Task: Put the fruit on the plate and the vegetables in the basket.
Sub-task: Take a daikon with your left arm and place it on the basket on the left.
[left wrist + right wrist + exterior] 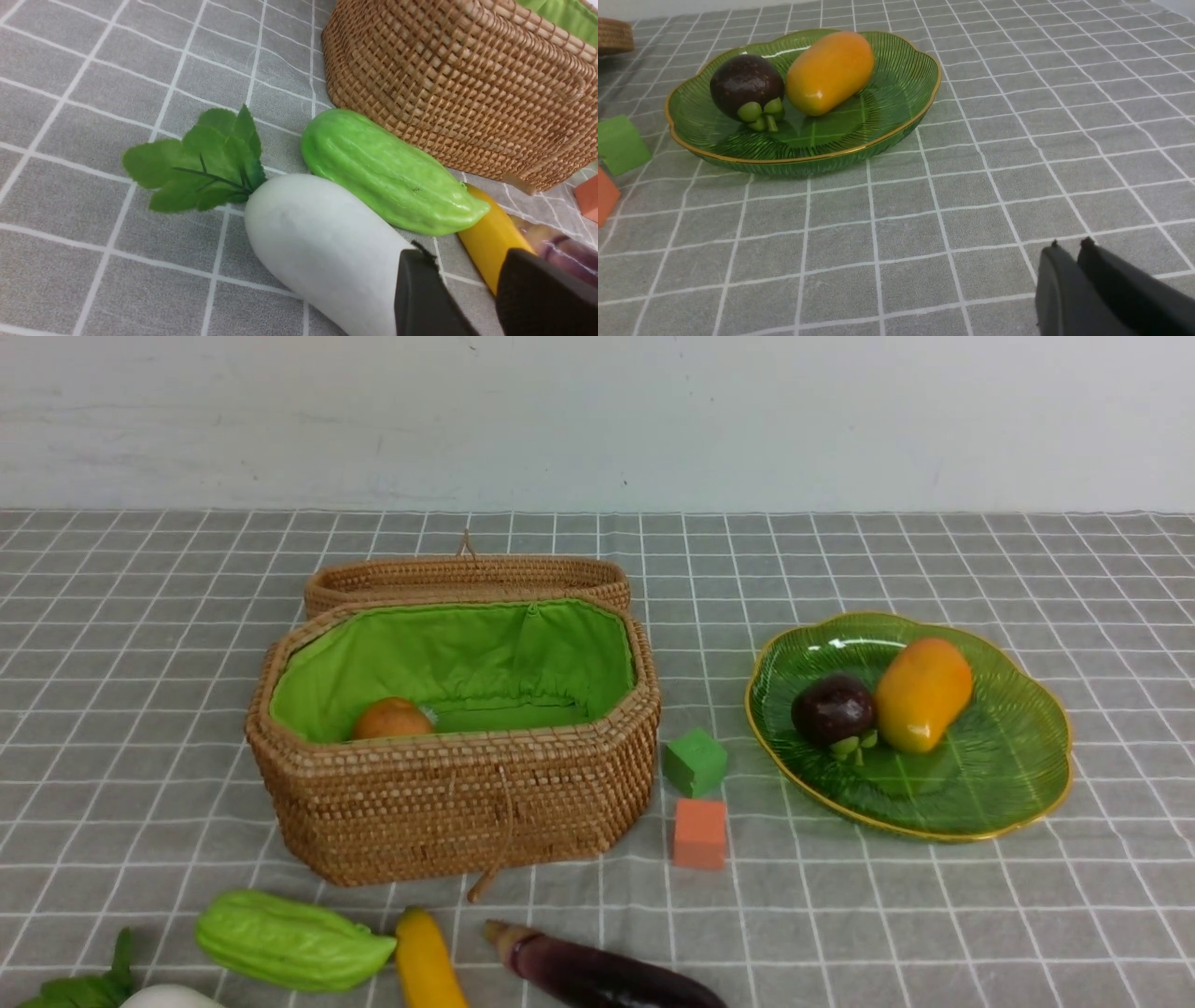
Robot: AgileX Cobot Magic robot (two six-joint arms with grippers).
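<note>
The basket (448,803) with green lining holds a round brown-orange vegetable (392,719). On the plate (990,765) lie the mangosteen (834,709) and the mango (922,693). Along the near edge lie the radish (322,247), the gourd (392,172), the banana (490,238) and the eggplant (560,247). My left gripper (465,261) hovers open just above the radish's blunt end and the banana, with only cloth between its fingers. My right gripper (1070,243) is shut and empty over bare cloth, near the plate (878,107). Neither gripper shows in the front view.
The woven lid (467,579) stands behind the basket. A green cube (695,762) and an orange cube (699,833) sit between basket and plate. A grey checked cloth covers the table, and a pale wall runs along the back.
</note>
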